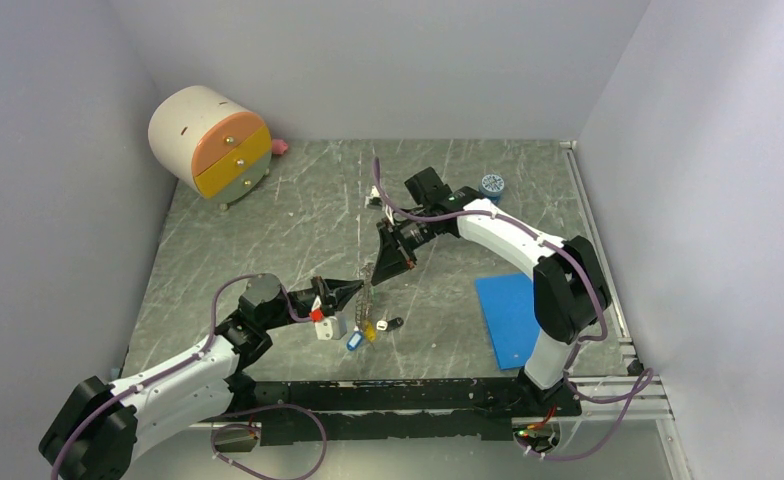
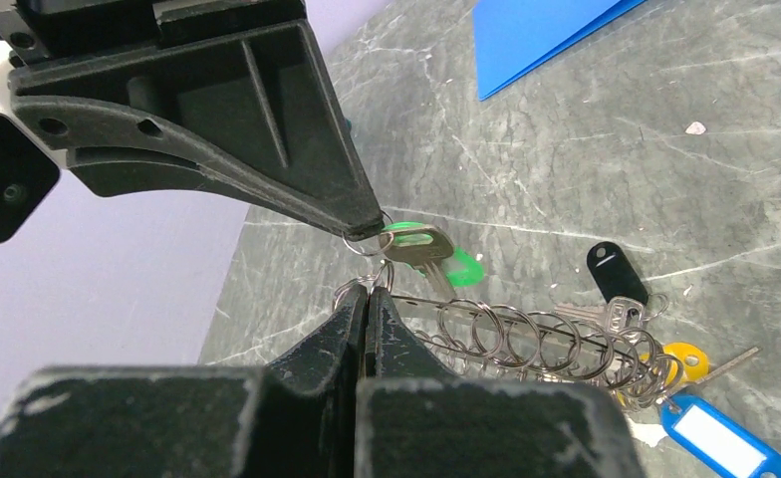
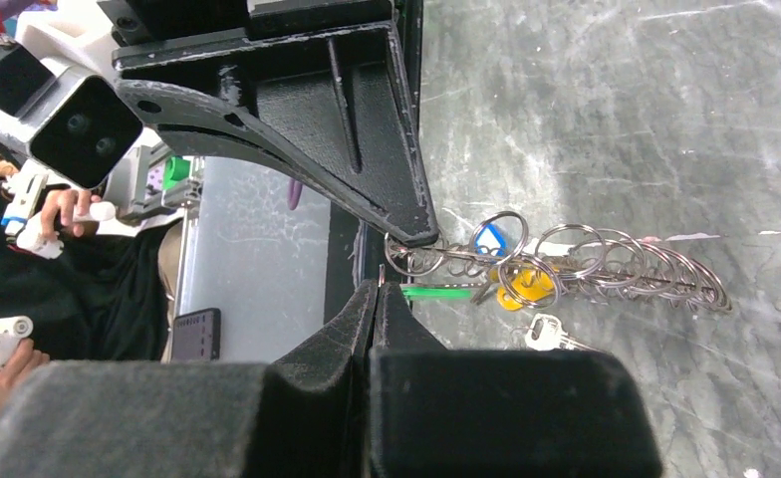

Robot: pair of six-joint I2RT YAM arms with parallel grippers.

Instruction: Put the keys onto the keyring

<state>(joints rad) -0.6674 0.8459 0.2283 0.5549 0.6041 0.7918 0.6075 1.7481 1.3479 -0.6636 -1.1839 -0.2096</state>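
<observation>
Clearly both pairs of fingers are pinched shut: the left gripper (image 2: 367,297) clamps one end of the keyring (image 2: 526,341), and the right gripper (image 3: 379,292) nips the green key (image 2: 421,247) by its small loop, just above that end. Threading well probably means holding the keyring steady and sliding the loop slowly along the wire. The other keys (image 2: 687,358) cluster at the far end, by the table (image 2: 586,149).

On the grey marbled desk (image 1: 268,230) a round cream cabinet with orange and yellow drawers (image 1: 208,138) stands far left. A small pink object (image 1: 280,147), perhaps a toy, lies beside it. A flat blue sheet (image 1: 511,318) lies at right, with a small blue round jar (image 1: 492,185) beyond it.
</observation>
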